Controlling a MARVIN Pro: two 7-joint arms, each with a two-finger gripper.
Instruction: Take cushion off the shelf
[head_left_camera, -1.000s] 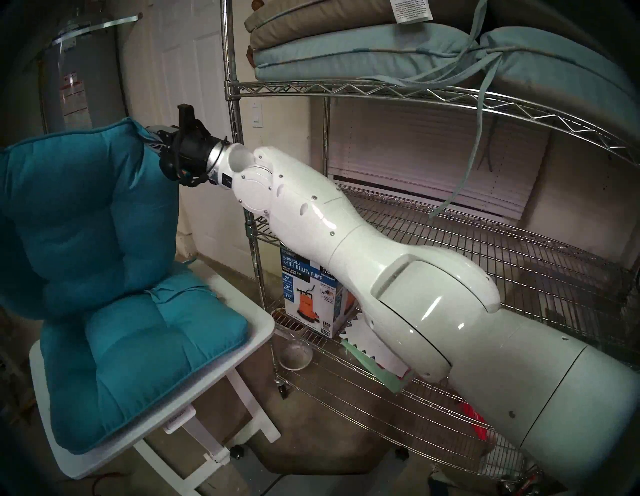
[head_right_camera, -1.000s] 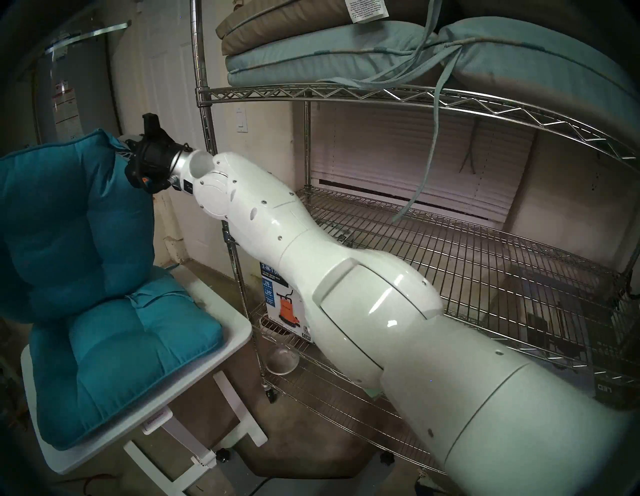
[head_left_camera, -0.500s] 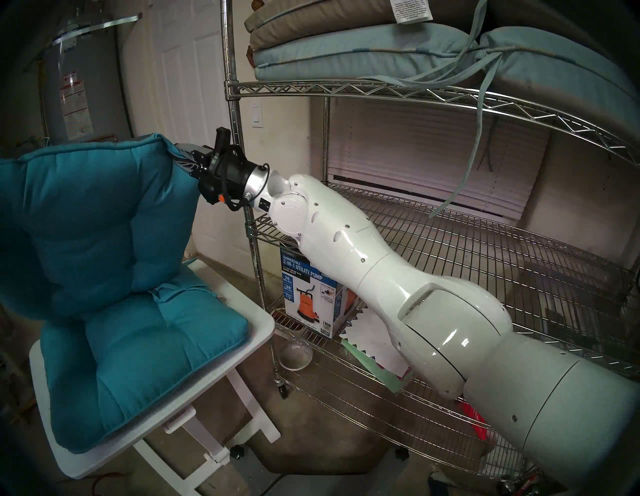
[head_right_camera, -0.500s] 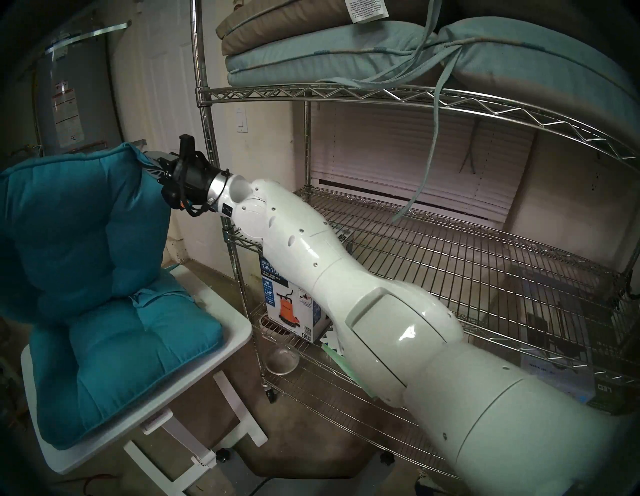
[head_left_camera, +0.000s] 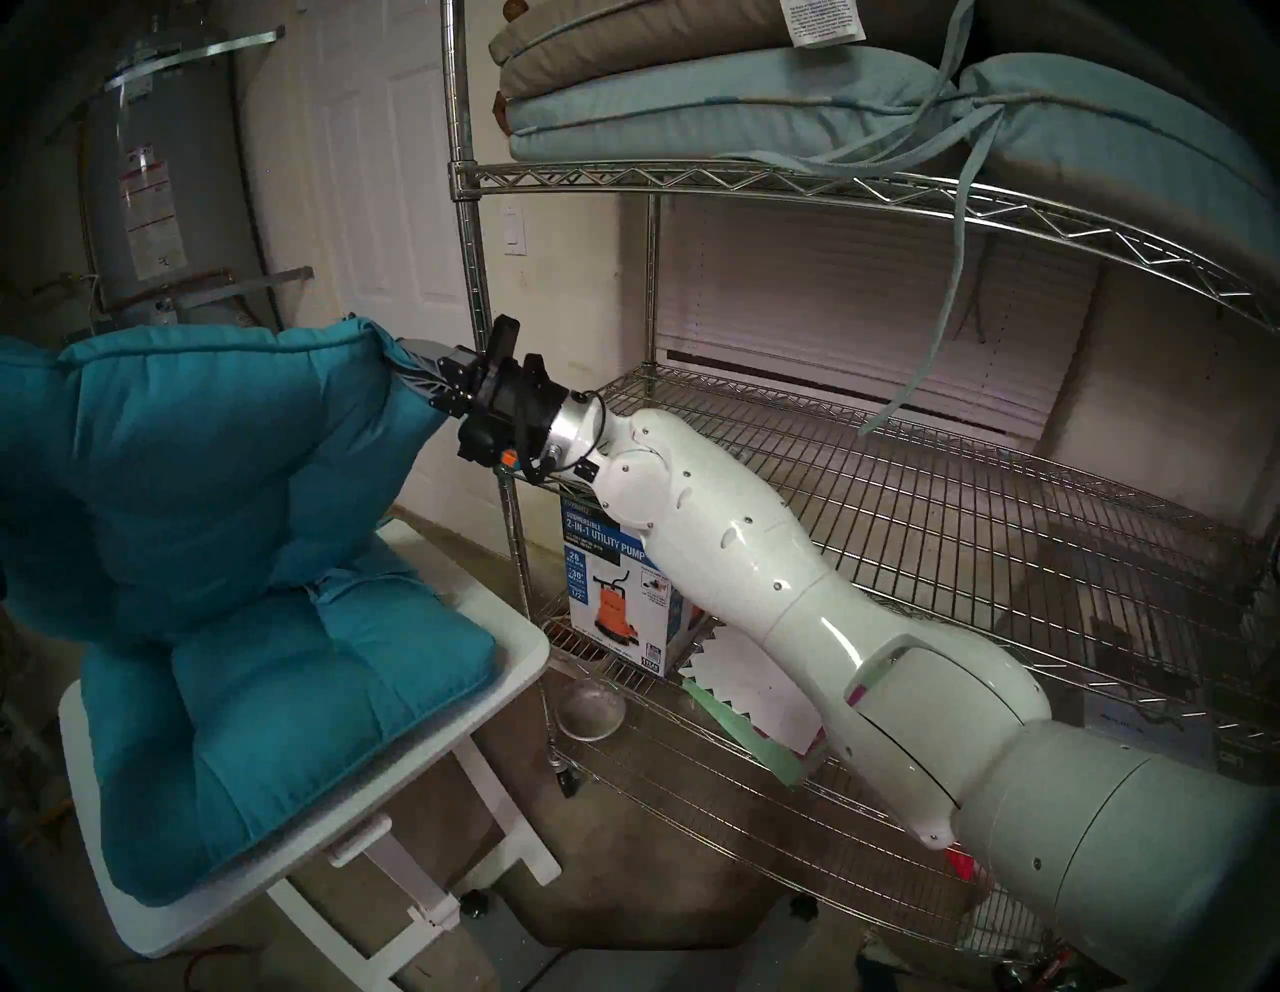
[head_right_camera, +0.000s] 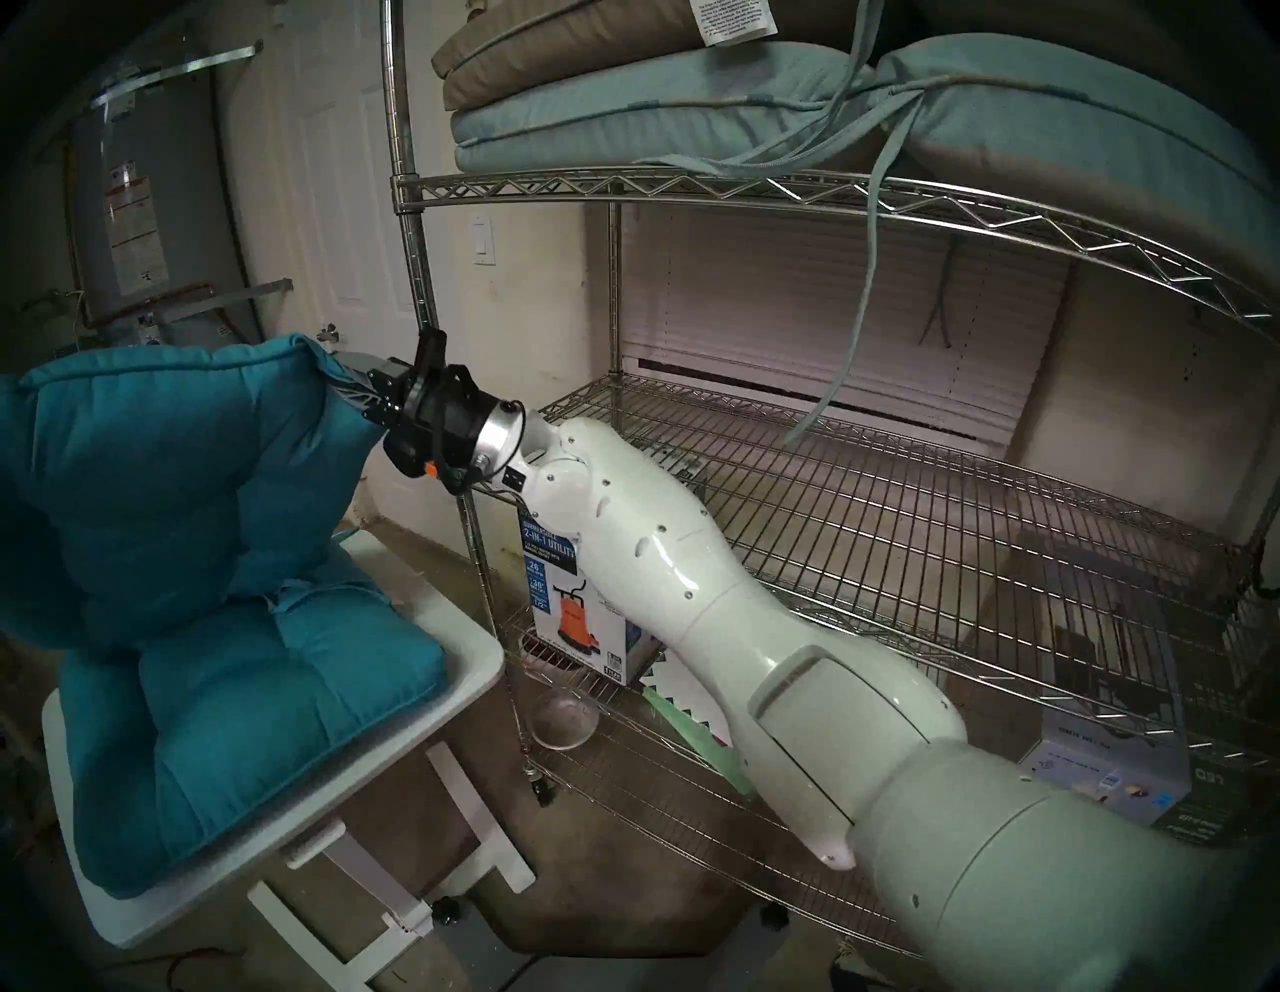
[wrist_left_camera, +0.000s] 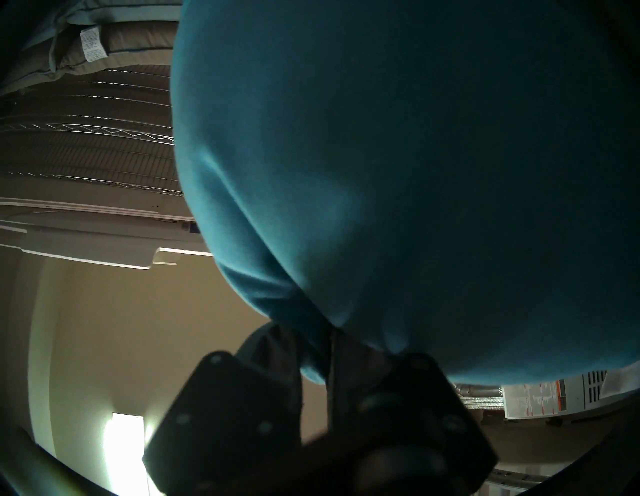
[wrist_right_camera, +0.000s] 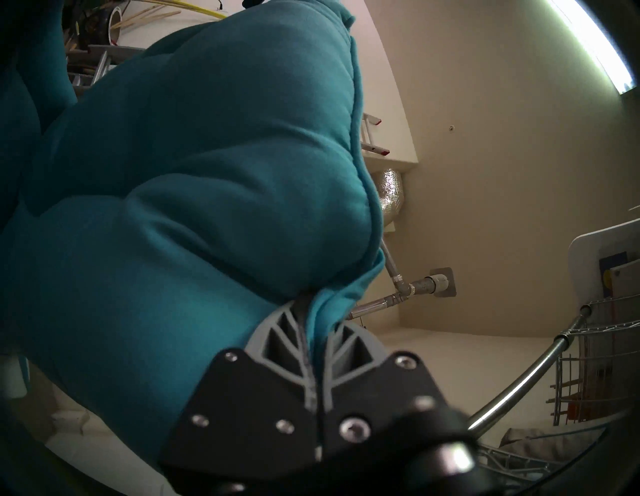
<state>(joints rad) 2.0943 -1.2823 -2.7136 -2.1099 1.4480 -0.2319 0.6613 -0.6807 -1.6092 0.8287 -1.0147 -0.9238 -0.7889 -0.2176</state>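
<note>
A teal cushion (head_left_camera: 194, 485), a hinged two-part chair pad, is off the chrome wire shelf (head_left_camera: 900, 443) and half landed on a small white table (head_left_camera: 516, 641) beside it. Its seat section lies flat across the tabletop, reaching close to the right edge. The back section stands up, held at both top corners.

The right gripper (wrist_right_camera: 317, 332) pinches the piped seam of one corner, fabric squeezed between its grey ribbed fingers (wrist_right_camera: 280, 336). The left gripper (wrist_left_camera: 313, 346) is pressed together on the other corner, seen only from its own wrist camera.

To do this well, both arms should probably lower together and evenly, so the back section folds onto the seat rather than sliding the pad off the table's front edge. Let go only once the weight rests.

The cushion is plump, tufted and soft, with matte woven cloth. Flatter, paler cushions (head_left_camera: 692, 104) sit on the shelf's upper tier, ties dangling.
</note>
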